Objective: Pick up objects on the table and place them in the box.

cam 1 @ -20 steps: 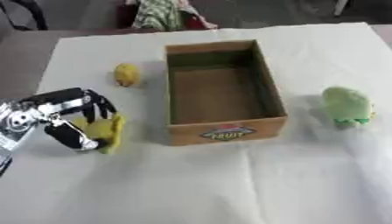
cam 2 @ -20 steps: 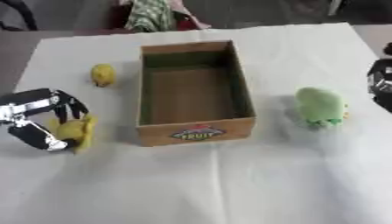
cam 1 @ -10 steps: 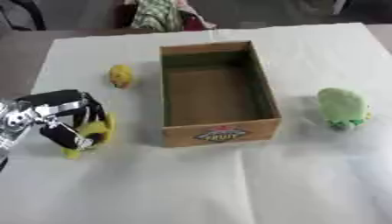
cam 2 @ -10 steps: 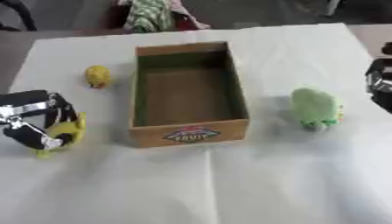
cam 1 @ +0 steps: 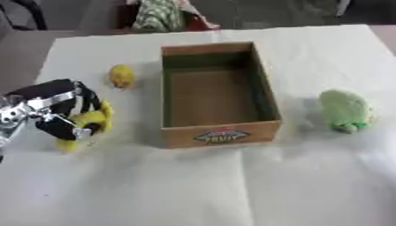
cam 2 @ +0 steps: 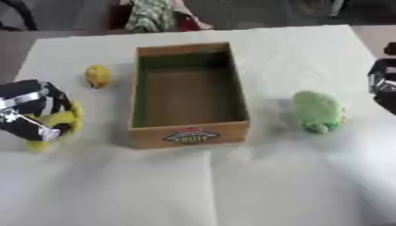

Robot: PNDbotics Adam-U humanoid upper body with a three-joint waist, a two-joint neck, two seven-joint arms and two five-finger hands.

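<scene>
An open cardboard box [cam 1: 264, 88] with a "FRUIT" label stands mid-table, nothing inside it. My left hand [cam 1: 55, 109] is at the left of the box, its fingers curled round a yellow soft object [cam 1: 87, 123] that pokes out below the palm. A small yellow round object [cam 1: 121, 76] lies on the cloth by the box's far left corner. A pale green soft toy [cam 1: 345, 109] lies to the right of the box. My right hand [cam 2: 383, 84] shows only as a dark part at the right edge of the right eye view.
A white cloth [cam 1: 232, 185] covers the table, with wide free room in front of the box. A patterned cloth bundle [cam 1: 162, 13] sits beyond the far edge.
The whole picture shifts slightly between frames. My left hand stays closed around the yellow object, which now sits a little higher beside the box. The other objects have not moved.
</scene>
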